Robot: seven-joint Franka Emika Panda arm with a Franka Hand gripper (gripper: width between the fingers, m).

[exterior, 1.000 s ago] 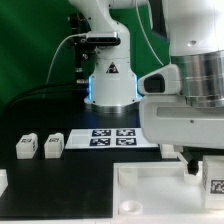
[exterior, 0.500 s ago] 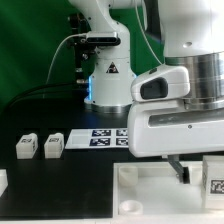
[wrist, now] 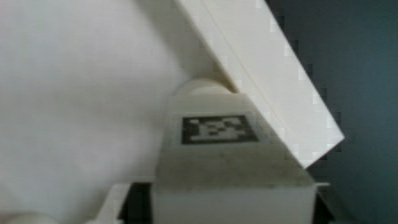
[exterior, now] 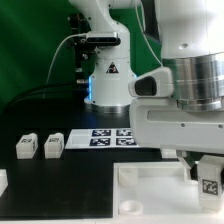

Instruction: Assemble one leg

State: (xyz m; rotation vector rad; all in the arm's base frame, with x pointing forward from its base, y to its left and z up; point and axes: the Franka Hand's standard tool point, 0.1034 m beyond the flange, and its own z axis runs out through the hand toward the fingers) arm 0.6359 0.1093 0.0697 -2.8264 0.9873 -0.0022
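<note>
My gripper (exterior: 204, 176) is shut on a leg (exterior: 209, 186), a small white block with a black-and-white tag, low at the exterior view's right. It holds the leg over the near right corner of the large white panel (exterior: 150, 186). In the wrist view the leg (wrist: 217, 128) sits between my gripper's (wrist: 222, 205) jaws, and its rounded end meets the panel's raised edge (wrist: 249, 70). Two more legs (exterior: 26, 146) (exterior: 52, 144) stand side by side on the black table at the left.
The marker board (exterior: 108, 137) lies behind the panel, in front of the robot base (exterior: 110, 80). Another white part (exterior: 3, 182) shows at the left edge. My hand's white body fills the exterior view's right side and hides the table behind it.
My hand has shifted above the panel's right side. The held leg has moved slightly to the exterior view's left and now looks a little tilted.
</note>
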